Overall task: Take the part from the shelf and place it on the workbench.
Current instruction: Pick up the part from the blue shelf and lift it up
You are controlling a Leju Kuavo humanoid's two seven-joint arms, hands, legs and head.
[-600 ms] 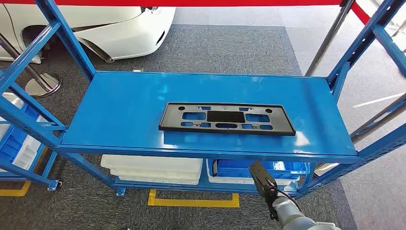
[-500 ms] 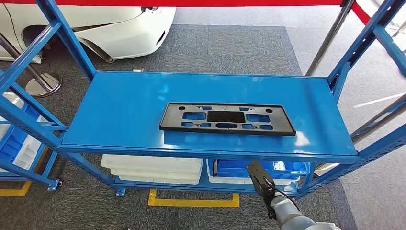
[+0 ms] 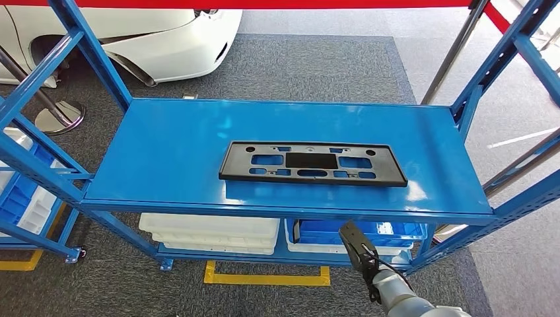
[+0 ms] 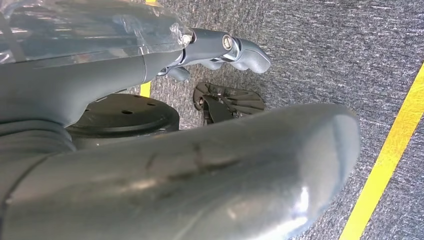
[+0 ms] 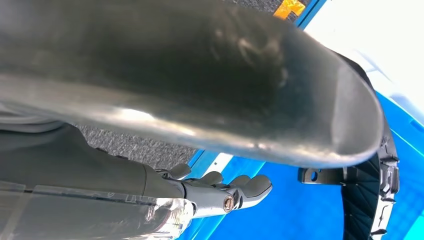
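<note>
The part (image 3: 312, 163), a flat black rectangular frame with several cut-outs, lies flat near the middle of the blue shelf's top deck (image 3: 172, 152). My right hand (image 3: 360, 254) is raised below and in front of the shelf's front edge, under the part's right half, fingers straight and holding nothing. The right wrist view has the thumb (image 5: 200, 85) and fingers (image 5: 235, 192) apart, with another black part (image 5: 370, 200) beyond them in the blue bin. My left hand (image 4: 200, 165) hangs over grey carpet, fingers (image 4: 225, 50) loosely out, empty.
Blue uprights (image 3: 92, 56) frame the shelf at both ends. The lower deck holds white trays (image 3: 210, 232) and a blue bin (image 3: 330, 232). A white car (image 3: 165, 39) and a stanchion base (image 3: 59, 117) stand behind. Another rack with bins (image 3: 20, 205) is at left. Yellow tape (image 3: 264, 277) marks the floor.
My right hand has edged slightly to the left below the shelf's front edge. The part has not moved.
</note>
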